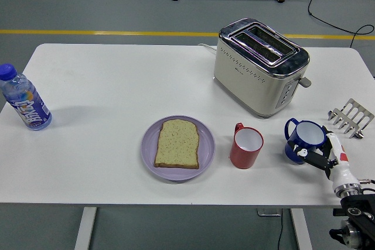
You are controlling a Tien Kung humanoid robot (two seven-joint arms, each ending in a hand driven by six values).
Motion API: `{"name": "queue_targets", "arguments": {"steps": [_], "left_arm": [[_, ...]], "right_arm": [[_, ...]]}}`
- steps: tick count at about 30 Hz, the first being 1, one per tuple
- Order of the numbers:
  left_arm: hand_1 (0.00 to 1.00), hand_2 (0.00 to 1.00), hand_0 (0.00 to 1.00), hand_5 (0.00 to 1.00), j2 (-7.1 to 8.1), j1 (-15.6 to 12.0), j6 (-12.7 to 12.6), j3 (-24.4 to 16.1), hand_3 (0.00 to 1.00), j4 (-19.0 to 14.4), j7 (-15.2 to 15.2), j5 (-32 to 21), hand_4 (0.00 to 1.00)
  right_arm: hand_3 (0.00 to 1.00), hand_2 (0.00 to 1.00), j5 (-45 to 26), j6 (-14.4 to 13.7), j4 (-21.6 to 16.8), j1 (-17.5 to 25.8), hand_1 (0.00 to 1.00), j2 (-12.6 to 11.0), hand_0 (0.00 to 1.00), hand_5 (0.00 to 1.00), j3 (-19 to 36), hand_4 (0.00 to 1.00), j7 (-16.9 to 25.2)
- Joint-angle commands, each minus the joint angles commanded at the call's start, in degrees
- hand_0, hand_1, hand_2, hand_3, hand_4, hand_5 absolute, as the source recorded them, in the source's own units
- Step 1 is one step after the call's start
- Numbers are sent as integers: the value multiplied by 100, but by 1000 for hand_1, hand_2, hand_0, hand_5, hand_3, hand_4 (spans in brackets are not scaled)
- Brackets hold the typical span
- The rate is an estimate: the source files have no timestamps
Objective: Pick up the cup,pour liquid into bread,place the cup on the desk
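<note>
— At lower right of the frame, what is the right hand [319, 157] doing?

— It comes in from the lower right corner, and its dark fingers [309, 154] lie against the near side of the blue cup [304, 140]. Whether they actually clamp the cup, I cannot tell; the cup stands upright on the white table [105, 86].

— What is inside that cup?

— Its inside is white, and no liquid can be made out from this angle. Its handle points toward the left.

— And the red one?

— The red cup [245, 147] stands just left of the blue one, apart from it, also upright, white inside, with nothing visible in it. Its handle is at the upper left of its rim.

— Where is the bread?

— One slice of bread [177, 143] lies flat on the lilac plate [149, 144], left of the red cup, near the frame's lower centre.

— Other things?

— A cream and chrome toaster [260, 65] sits upper right, both slots empty. A small metal toast rack [350, 117] stands at the right edge, near the blue cup. A water bottle [23, 98] with a blue cap stands at the far left, well apart.
</note>
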State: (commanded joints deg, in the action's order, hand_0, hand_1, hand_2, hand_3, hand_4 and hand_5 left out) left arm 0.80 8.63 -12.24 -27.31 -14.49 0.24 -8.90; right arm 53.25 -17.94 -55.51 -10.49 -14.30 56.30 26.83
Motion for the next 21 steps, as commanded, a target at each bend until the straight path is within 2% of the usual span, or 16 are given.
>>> {"name": "queue_targets", "arguments": {"steps": [8,21], "left_arm": [[756,773,690,998,-4,-4,-1,-11,611,-2,5,17,396],[756,773,690,998,2,20,10,37,611,-1,-15,-51,396]], "right_arm": [[511,538,-64,-65,75,-33,434,14,495,2,-86,648,179],[511,538,-76,-91,190,-68,435,22,496,2,-164,650,215]]}}
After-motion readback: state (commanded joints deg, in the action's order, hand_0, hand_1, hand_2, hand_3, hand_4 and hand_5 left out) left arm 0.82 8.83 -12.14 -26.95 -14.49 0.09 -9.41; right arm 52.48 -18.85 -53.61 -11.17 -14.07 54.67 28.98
